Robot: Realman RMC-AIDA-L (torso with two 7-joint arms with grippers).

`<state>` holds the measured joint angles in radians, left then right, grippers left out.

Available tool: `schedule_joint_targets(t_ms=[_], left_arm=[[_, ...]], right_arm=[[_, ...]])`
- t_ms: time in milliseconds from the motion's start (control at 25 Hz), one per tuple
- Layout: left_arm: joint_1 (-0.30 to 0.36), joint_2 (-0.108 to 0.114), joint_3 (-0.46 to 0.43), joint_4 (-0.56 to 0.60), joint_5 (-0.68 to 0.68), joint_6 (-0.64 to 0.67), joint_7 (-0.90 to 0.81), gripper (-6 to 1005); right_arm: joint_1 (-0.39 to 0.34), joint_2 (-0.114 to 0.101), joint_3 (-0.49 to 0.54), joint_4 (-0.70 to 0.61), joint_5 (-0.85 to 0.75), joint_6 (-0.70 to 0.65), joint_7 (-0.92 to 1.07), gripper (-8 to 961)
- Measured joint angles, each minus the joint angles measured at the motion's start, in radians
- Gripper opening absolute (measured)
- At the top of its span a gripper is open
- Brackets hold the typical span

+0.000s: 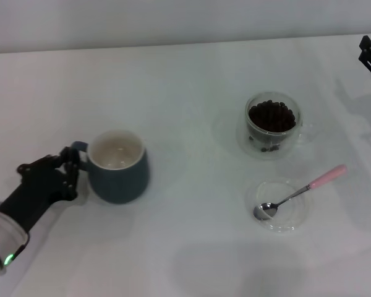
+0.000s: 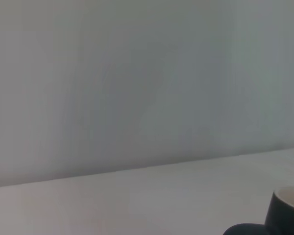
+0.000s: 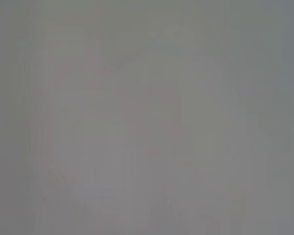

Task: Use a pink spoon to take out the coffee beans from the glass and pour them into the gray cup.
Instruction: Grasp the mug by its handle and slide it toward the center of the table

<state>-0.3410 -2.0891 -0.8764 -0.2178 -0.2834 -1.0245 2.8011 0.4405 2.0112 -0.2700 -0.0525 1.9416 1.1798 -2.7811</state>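
Left gripper (image 1: 71,166) at gray cup (image 1: 119,168) handle

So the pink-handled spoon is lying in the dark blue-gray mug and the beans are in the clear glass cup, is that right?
Not quite. The head view shows the pink-handled metal spoon lying on the flat clear glass saucer, not in the dark blue-gray ceramic mug. The dark coffee beans are in the clear glass cup.

Blue-gray cup (image 1: 119,176), pink-handled spoon (image 1: 300,192), dark brown beans (image 1: 271,116).
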Motion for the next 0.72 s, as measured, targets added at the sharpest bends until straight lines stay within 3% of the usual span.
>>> schedule_joint_targets(t_ms=[440, 720], left_arm=[[-0.085, -0.001, 0.121, -0.043, 0.001, 0.053, 0.0, 115], [-0.114, -0.002, 0.148, -0.069, 0.001, 0.081, -0.005, 114]], right_arm=[[0.011, 0.004, 0.0, 0.008, -0.002, -0.002, 0.0, 839], [0.012, 0.005, 0.0, 0.012, -0.003, 0.001, 0.0, 837]])
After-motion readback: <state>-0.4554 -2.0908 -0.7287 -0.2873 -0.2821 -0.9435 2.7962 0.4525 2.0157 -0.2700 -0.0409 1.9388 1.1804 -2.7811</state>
